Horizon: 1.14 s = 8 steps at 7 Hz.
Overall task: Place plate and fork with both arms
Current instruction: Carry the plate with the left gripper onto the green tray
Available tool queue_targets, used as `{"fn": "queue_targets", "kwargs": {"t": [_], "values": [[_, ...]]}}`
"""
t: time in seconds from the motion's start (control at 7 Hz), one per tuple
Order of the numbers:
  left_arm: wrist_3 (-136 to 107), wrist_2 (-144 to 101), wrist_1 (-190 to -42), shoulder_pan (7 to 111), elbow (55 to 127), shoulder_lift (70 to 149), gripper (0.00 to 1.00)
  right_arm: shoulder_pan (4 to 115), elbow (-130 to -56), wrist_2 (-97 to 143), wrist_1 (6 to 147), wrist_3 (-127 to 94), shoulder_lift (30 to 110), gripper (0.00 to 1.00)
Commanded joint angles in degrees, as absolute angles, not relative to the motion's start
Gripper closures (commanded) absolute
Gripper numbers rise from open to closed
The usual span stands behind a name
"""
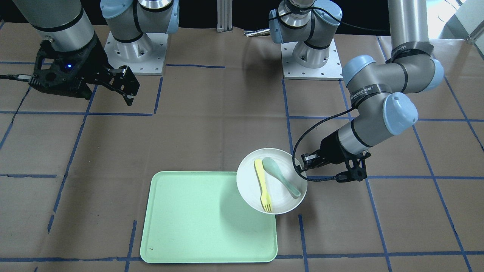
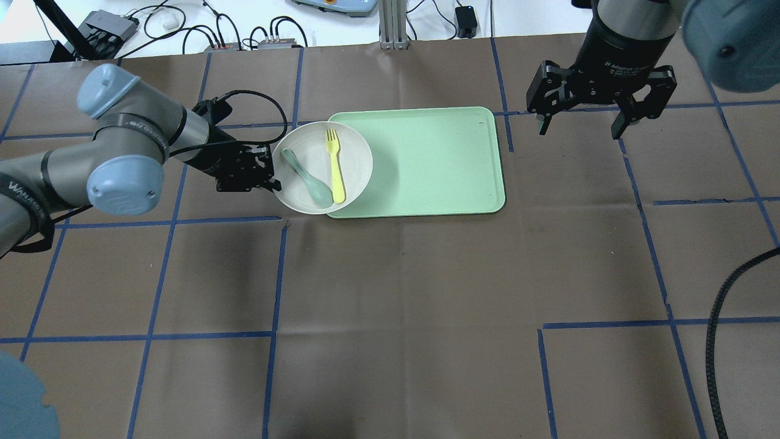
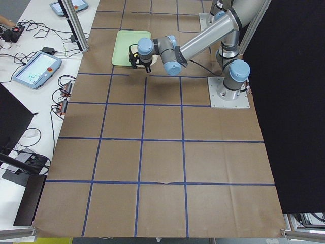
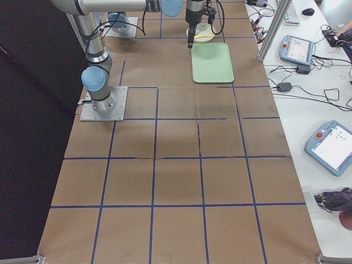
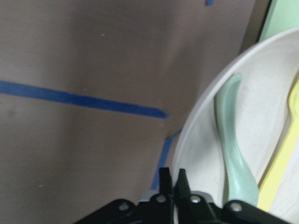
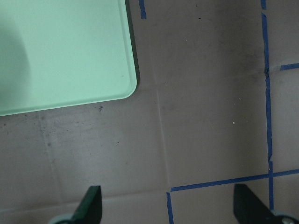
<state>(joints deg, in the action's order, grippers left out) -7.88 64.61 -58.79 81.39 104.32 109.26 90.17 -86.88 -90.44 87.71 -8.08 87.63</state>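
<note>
A: Status?

B: Left gripper: jaws clamped on the plate rim. The plate straddles the tray edge, part over the tray, part over the surface. It's lifted. Fork + spoon lie side by side inside it.

A: Right gripper?

B: Jaws spread wide, nothing in them. It hangs past the tray's other end, well apart from the fork.

A: Progress?

B: Approx. halfway w/ the plate, I'd say: not yet on the tray, not let go. Fork step not begun, prob. the right arm's job.
</note>
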Motion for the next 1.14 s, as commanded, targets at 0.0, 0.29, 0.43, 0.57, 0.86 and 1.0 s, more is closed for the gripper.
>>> {"fn": "queue_targets", "kwargs": {"t": [0.0, 0.29, 0.43, 0.57, 0.86, 1.0], "values": [[-15.53, 65.13, -58.27, 88.21, 95.56, 116.78, 1.0, 90.18, -86.92, -90.44, 87.71, -8.09, 87.63, 0.0], [-20.2, 64.78, -49.87, 90.35, 94.31, 121.88, 1.0, 90.18, -86.92, -90.44, 87.71, -8.09, 87.63, 0.0], [-20.91, 64.95, -49.4, 91.57, 92.39, 124.69, 1.0, 90.18, -86.92, -90.44, 87.71, -8.09, 87.63, 0.0], [-23.79, 65.13, -49.39, 93.93, 89.85, 126.11, 1.0, 90.18, -86.92, -90.44, 87.71, -8.09, 87.63, 0.0], [-24.61, 66.61, -49.48, 95.97, 89.29, 127.53, 1.0, 90.18, -86.84, -90.44, 87.71, -8.09, 87.63, 0.0], [-24.0, 66.88, -49.66, 95.89, 88.77, 127.44, 0.88, 90.18, -86.92, -90.44, 87.71, -8.09, 87.63, 0.0]]}}
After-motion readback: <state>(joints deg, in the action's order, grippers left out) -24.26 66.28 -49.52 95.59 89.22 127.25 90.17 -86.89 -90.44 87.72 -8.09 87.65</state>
